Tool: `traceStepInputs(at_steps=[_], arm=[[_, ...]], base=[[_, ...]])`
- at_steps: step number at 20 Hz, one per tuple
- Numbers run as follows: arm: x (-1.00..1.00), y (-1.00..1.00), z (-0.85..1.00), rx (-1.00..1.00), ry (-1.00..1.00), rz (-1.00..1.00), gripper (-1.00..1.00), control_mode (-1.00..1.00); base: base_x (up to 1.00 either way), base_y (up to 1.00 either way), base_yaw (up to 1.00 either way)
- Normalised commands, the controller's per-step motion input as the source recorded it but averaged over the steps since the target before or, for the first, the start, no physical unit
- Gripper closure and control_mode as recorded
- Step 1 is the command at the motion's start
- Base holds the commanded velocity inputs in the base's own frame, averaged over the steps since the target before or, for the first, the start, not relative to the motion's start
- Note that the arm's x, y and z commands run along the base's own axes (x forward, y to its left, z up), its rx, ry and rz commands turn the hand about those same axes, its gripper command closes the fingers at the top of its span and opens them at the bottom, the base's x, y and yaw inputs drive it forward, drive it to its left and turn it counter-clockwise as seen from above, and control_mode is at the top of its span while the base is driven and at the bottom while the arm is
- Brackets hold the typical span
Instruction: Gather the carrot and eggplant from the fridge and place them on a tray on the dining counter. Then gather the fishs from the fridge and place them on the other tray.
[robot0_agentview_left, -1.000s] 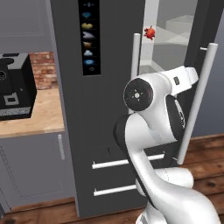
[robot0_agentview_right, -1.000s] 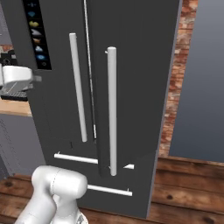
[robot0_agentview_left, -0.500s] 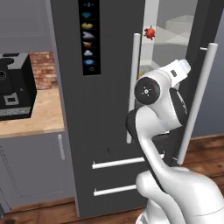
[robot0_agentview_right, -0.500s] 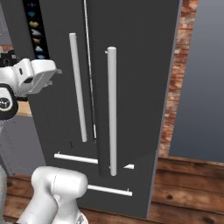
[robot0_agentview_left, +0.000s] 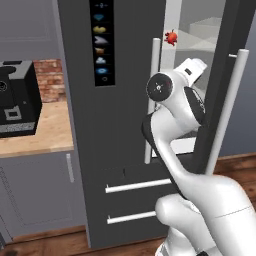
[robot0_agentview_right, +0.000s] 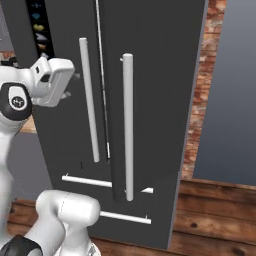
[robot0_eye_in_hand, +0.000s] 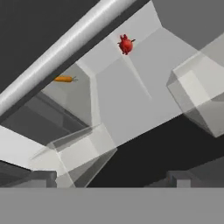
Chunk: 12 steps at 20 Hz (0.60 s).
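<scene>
Carrot (robot0_eye_in_hand: 64, 79) lies small and orange on a pale shelf deep inside the fridge (robot0_agentview_left: 125, 125), seen in the hand view just past the long pale bar handle (robot0_eye_in_hand: 61, 52) that slants across the picture. A small red item (robot0_eye_in_hand: 126, 44) sits on another pale inner surface well apart from the carrot; the left base view shows the same red item (robot0_agentview_left: 171, 37) high in the gap of the part-open door.

The arm rises from the base, bends at a raised elbow, and reaches forward and up so that its hand (robot0_agentview_left: 192, 70) points into the opening between the fridge doors. In the right base view the hand (robot0_agentview_right: 52, 80) sits just beside the left door handle (robot0_agentview_right: 89, 100), level with its upper half. The gripper (robot0_eye_in_hand: 113, 177) holds nothing and its jaws stand wide apart, the two dark fingertips (robot0_eye_in_hand: 41, 177) at the bottom corners of the hand view.

A black coffee machine (robot0_agentview_left: 17, 97) stands on the wooden counter (robot0_agentview_left: 35, 140) left of the fridge.
</scene>
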Motion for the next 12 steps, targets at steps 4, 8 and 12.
traceStepInputs(at_steps=[4,8,12], arm=[[0.39,-0.24,0.00,-0.10,0.16,0.00,-1.00,-1.00],[0.41,-0.27,-0.04,-0.09,0.12,0.00,-1.00,-1.00],[0.25,-0.36,-0.01,-0.08,0.09,0.00,-1.00,-1.00]], base=[[0.00,0.00,0.00],[0.00,0.00,0.00],[0.00,0.00,0.00]])
